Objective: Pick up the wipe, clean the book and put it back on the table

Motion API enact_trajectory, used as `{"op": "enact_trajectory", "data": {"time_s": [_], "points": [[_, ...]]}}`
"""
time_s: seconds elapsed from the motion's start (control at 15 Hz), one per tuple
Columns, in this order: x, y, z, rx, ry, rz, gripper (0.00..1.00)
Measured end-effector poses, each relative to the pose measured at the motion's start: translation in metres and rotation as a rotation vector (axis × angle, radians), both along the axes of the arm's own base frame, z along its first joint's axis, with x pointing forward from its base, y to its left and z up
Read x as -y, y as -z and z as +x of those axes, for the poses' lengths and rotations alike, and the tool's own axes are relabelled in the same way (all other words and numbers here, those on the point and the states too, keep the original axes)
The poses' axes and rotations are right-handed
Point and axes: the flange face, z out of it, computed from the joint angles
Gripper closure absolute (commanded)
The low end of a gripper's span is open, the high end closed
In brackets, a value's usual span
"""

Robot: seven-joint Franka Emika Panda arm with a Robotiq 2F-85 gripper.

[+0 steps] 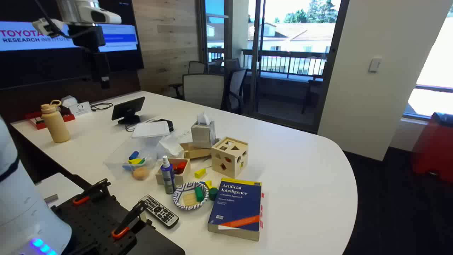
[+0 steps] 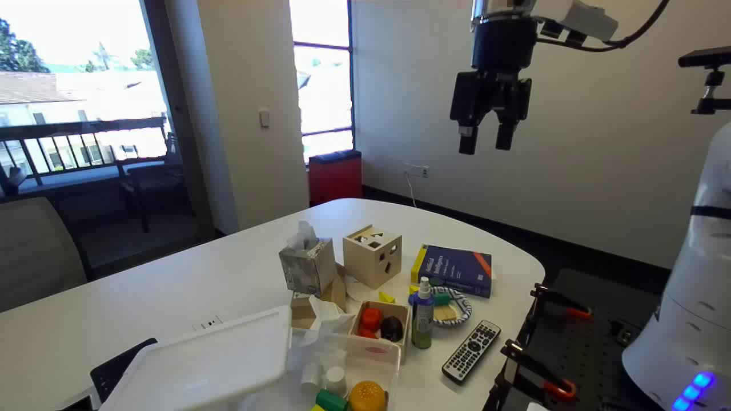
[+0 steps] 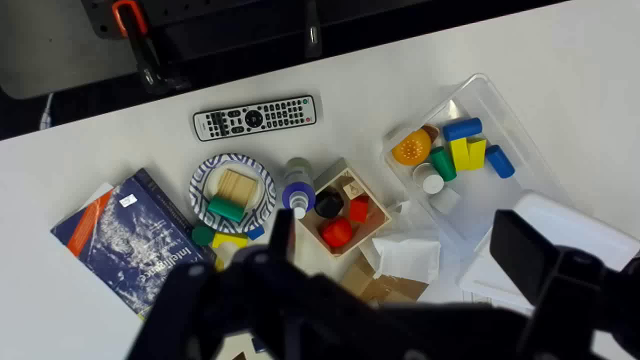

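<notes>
The wipe is a white tissue (image 1: pixel 203 118) (image 2: pixel 304 235) sticking up from a grey tissue box (image 1: pixel 202 136) (image 2: pixel 309 267) in both exterior views; I cannot make it out in the wrist view. The dark blue book (image 1: pixel 235 205) (image 2: pixel 457 267) lies flat on the white table (image 1: pixel 300 170) (image 2: pixel 228 279), and its cover shows glare in the wrist view (image 3: pixel 137 245). My gripper (image 1: pixel 105 83) (image 2: pixel 485 149) hangs high above the table, apart from everything. Its fingers are wide apart and nothing is between them in the wrist view (image 3: pixel 395 222).
A wooden shape box (image 1: pixel 230 157) stands between tissue box and book. A spray bottle (image 2: pixel 422 317), a patterned bowl (image 3: pixel 232 192), a small wooden box (image 3: pixel 345 210), a remote (image 3: pixel 255 118) and a clear bin (image 3: pixel 480 165) are nearby. A white lid (image 2: pixel 205 359) lies beside the bin.
</notes>
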Motion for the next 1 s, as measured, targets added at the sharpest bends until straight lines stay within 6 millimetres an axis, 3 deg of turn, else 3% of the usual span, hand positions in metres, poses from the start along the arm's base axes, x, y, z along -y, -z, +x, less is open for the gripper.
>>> {"op": "enact_trajectory", "data": {"time_s": [0.27, 0.53, 0.8, 1.0], "points": [[-0.001, 0.001, 0.002, 0.004, -0.003, -0.001, 0.00], [-0.021, 0.025, 0.036, 0.078, 0.023, -0.021, 0.00], [-0.059, 0.087, 0.082, 0.166, 0.090, -0.026, 0.00], [-0.069, 0.148, 0.105, 0.157, 0.152, -0.057, 0.00]]}}
